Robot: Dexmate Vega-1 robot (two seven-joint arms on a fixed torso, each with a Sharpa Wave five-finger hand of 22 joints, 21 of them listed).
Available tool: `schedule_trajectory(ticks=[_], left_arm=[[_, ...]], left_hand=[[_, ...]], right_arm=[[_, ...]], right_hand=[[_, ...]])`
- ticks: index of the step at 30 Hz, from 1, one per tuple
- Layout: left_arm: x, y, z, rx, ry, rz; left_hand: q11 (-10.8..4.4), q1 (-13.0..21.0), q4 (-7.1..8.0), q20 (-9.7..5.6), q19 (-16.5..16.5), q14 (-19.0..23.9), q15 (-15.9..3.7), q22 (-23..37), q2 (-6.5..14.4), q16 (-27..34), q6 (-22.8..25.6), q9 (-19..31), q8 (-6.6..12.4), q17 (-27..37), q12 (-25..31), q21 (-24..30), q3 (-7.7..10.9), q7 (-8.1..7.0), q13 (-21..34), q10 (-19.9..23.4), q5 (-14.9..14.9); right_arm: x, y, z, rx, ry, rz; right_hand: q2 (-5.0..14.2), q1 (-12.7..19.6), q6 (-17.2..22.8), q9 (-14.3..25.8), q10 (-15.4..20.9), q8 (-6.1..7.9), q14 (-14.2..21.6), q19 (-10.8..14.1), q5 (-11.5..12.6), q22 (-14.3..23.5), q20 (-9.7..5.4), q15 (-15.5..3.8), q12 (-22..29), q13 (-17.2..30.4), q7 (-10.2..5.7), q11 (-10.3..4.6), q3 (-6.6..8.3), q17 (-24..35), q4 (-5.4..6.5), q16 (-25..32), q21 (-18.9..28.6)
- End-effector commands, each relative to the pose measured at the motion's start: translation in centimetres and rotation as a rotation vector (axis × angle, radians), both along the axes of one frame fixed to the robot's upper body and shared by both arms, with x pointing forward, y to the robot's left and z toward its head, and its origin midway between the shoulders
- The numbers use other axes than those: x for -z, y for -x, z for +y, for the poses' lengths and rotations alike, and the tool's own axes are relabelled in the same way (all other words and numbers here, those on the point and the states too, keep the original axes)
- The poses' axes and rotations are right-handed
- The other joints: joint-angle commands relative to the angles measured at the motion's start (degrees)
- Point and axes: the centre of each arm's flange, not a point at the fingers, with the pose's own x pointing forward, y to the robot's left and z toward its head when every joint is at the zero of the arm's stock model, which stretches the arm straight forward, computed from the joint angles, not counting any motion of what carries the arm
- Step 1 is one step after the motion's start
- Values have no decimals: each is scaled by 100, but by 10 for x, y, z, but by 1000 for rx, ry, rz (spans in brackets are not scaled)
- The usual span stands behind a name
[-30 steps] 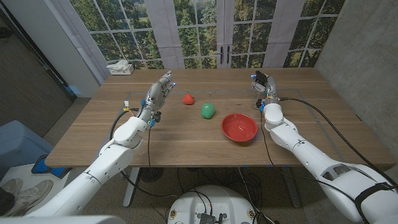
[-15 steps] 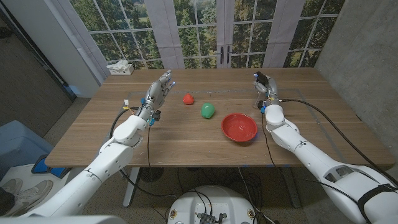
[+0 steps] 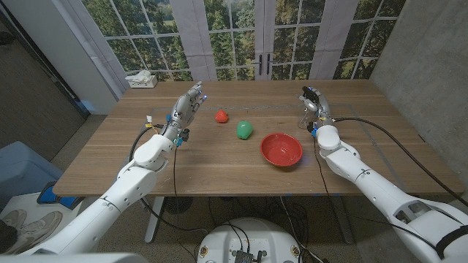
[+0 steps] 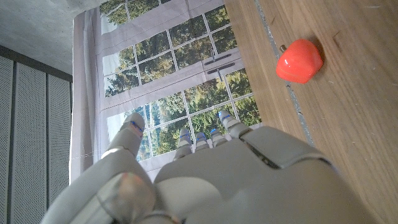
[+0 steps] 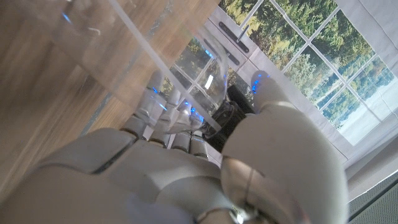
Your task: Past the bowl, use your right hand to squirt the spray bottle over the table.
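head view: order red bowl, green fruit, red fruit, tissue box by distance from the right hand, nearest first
From the right hand:
1. Red bowl, just in front of it, toward the robot.
2. Green fruit, mid-table, toward the left side.
3. Red fruit, farther left, near the left hand.
4. Tissue box, far left corner.

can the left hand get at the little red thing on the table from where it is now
Probably yes. The left hand stands open just beside the red object, with bare table between them; the green object and red bowl lie farther off.
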Motion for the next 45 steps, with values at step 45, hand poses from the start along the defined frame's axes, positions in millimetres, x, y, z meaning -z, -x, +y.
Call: schedule_trajectory(ticks=[45], left_arm=[[6,-6,14,18,14,13]], left_hand=[[-4,88,-4,-111,-42,-88,-237,7,10,13,-36,19,-14,11,10,7,-29,-56,10,-40,2]], right_arm=[[-26,55,-53,-531,-194,-104]], right_hand=[[969,-3571,428,-189,-81,-29,-939,-622,185,6,-1153,-84,49,-1736,15,66,-1414,-1860,1365,-1478,-2325]])
